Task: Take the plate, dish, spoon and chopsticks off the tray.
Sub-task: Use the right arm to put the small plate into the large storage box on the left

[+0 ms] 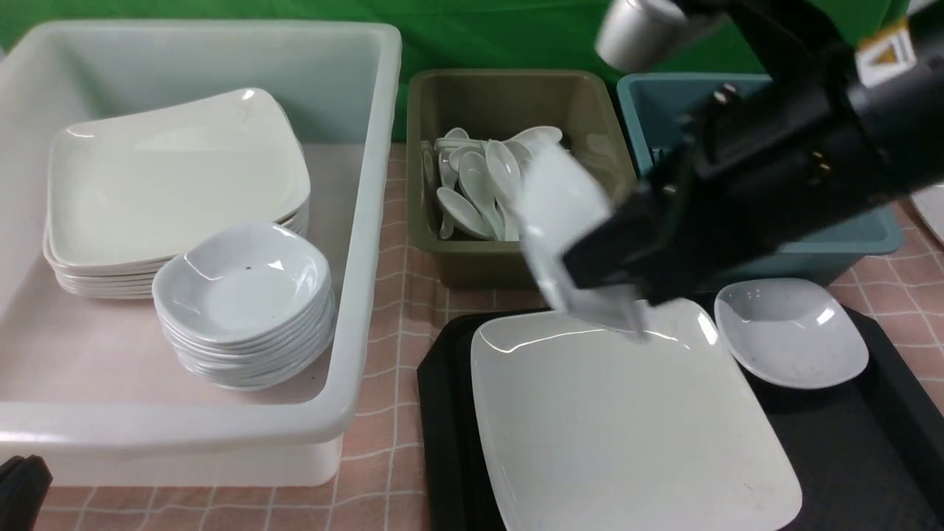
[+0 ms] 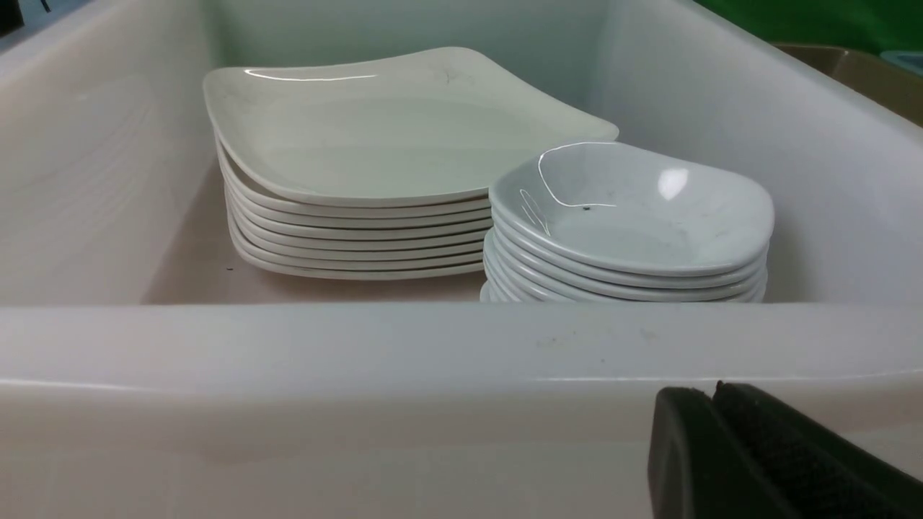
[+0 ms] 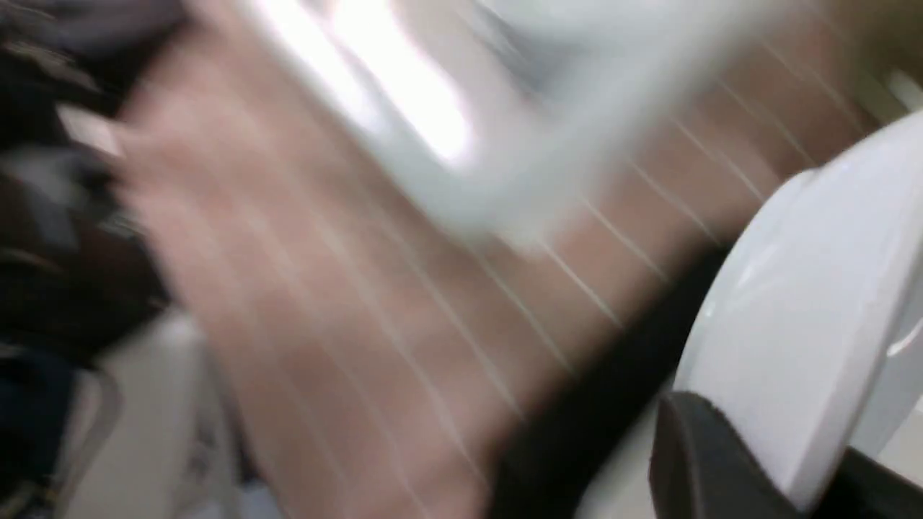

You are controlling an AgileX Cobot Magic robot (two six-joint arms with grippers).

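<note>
My right gripper (image 1: 601,284) is shut on a white glossy thing, blurred by motion, which looks like a small dish (image 1: 564,221). It hangs in the air between the olive tub and the tray's far edge. In the right wrist view the gripper (image 3: 782,479) pinches the dish's (image 3: 800,317) thick white edge. The plate (image 1: 627,420) lies on the black tray (image 1: 848,457), with a small white dish (image 1: 789,332) at its far right. My left gripper (image 1: 21,483) is shut and empty, low at the front left, in front of the white tub's wall (image 2: 710,404). The chopsticks are not in view.
A big white tub (image 1: 369,221) on the left holds a stack of square plates (image 1: 177,184) and a stack of small dishes (image 1: 243,302). The olive tub (image 1: 516,99) holds several white spoons. A blue tub (image 1: 848,240) stands behind my right arm.
</note>
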